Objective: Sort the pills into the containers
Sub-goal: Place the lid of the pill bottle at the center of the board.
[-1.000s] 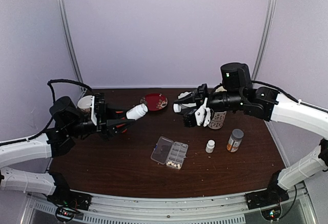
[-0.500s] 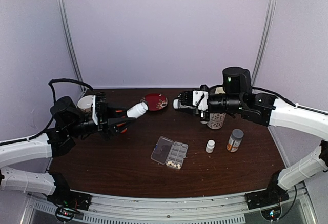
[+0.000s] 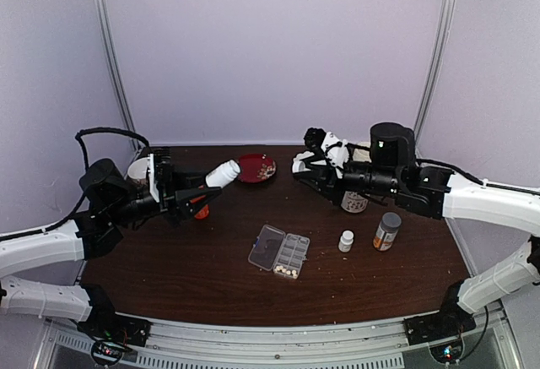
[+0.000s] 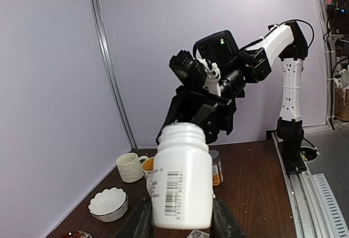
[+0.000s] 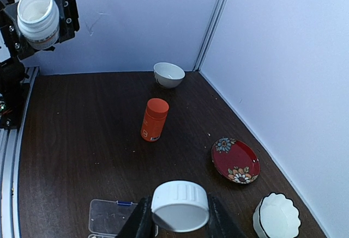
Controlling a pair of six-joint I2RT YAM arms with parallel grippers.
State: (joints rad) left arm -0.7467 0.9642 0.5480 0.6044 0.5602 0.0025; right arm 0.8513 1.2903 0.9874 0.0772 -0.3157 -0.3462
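Brown table [image 3: 169, 276] bears pill box [image 3: 279, 251], bottles [image 3: 386, 231], plate [image 3: 255, 167].

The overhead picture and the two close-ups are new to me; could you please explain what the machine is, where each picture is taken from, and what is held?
These are two white robot arms bolted to a dark brown table. The wide picture comes from a fixed camera above and behind them; the other two come from a camera on each wrist. The left tool grips an open white plastic bottle, its mouth pointing toward a red patterned plate. The right tool pinches a white ribbed round cap, probably that bottle's lid. On the table are a flat clear plastic pill box, lid open, with a few tiny cream pills in its near cells, an orange bottle, a small white bottle and a grey-capped bottle.
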